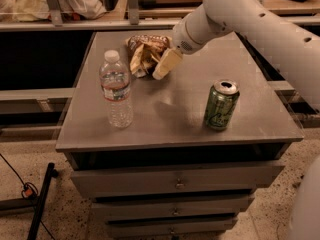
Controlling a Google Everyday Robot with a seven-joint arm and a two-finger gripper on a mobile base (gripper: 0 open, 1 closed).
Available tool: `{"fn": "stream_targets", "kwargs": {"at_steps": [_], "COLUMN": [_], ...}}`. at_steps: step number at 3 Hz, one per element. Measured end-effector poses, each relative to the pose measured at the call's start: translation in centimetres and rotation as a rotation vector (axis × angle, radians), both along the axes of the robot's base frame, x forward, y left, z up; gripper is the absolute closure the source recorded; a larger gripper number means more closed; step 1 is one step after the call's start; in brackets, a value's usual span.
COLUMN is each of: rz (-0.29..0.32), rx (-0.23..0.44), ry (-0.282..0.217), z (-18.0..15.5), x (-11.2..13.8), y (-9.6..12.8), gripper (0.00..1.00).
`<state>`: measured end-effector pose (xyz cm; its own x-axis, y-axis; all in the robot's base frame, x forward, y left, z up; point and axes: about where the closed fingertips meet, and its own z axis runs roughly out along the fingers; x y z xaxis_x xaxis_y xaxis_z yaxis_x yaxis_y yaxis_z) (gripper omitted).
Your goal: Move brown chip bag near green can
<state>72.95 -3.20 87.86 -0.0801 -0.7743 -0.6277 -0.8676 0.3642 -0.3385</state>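
The brown chip bag (141,52) lies crumpled at the back of the grey cabinet top (175,119), left of centre. The green can (220,105) stands upright at the front right, well apart from the bag. My gripper (165,65) comes down from the white arm at the upper right and sits against the bag's right edge, low over the surface. Part of the bag's right side is hidden behind it.
A clear plastic water bottle (116,89) stands upright at the front left, in front of the bag. The cabinet has drawers (175,184) below. A shelf with cloth and boxes (75,1) runs behind. A black stand leg (40,204) is on the floor at left.
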Motion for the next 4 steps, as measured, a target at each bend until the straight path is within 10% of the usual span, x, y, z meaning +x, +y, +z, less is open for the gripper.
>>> {"fn": "stream_targets", "kwargs": {"at_steps": [4], "rz": [0.013], "rx": [0.024], "ry": [0.042], "z": [-2.1], "x": [3.2], "y": [1.1], "gripper": [0.88]}}
